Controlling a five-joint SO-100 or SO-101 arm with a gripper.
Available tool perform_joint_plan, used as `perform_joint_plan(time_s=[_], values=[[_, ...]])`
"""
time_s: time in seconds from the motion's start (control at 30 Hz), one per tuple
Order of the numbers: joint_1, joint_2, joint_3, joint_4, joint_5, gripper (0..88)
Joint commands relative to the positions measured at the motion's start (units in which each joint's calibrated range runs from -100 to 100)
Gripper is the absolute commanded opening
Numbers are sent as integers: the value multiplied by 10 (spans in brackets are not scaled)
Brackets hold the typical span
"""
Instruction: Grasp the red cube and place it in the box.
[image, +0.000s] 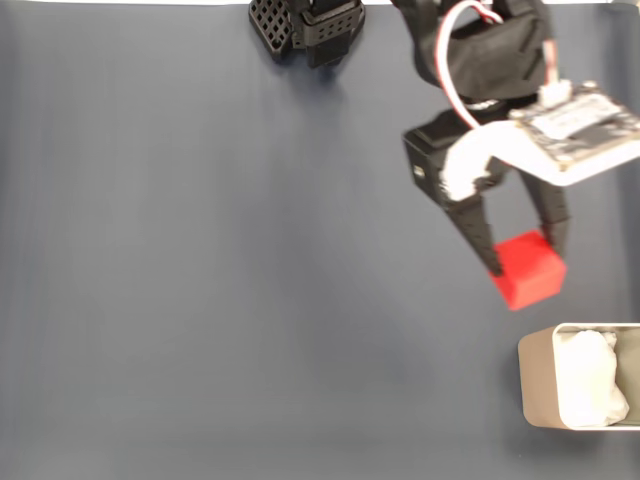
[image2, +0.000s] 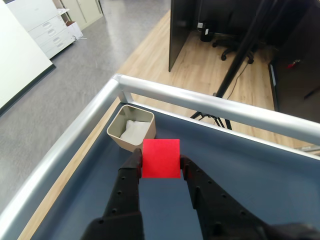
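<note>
Surface: a dark blue-grey surface (image: 200, 300) fills the fixed view; in the wrist view it runs to a silver rail (image2: 215, 107) along its far edge, with wooden floor (image2: 150, 55) beyond.

Arm base: one black perforated mount (image: 305, 25) sits at the top of the fixed view, left of centre.

Tool: one black two-finger tool (image: 525, 262), right of centre in the fixed view, points down the frame from a white wrist housing (image: 575, 135). Its fingers are parted only by the cube's width and clamp it from both sides.

Red cube: one red cube (image: 528, 268), pinched between the fingertips in the centre right of the fixed view, its faces turned slightly off the frame's edges. As a cube it has no long axis. In the wrist view it shows one flat square face (image2: 160, 158) at frame centre, edges level.

Box: one beige box (image: 535, 395) in the lower right corner of the fixed view, long axis running left to right, open side up, cut by the right edge. White padding (image: 590, 390) lies inside. The cube is near the box's upper left corner, apart from it.
</note>
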Motion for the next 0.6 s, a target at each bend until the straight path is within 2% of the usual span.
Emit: perform_joint_plan(time_s=[0.0,0.57], values=[[-17,17,-64,-28,6,0],[-35,225,-276,-54,4,0]])
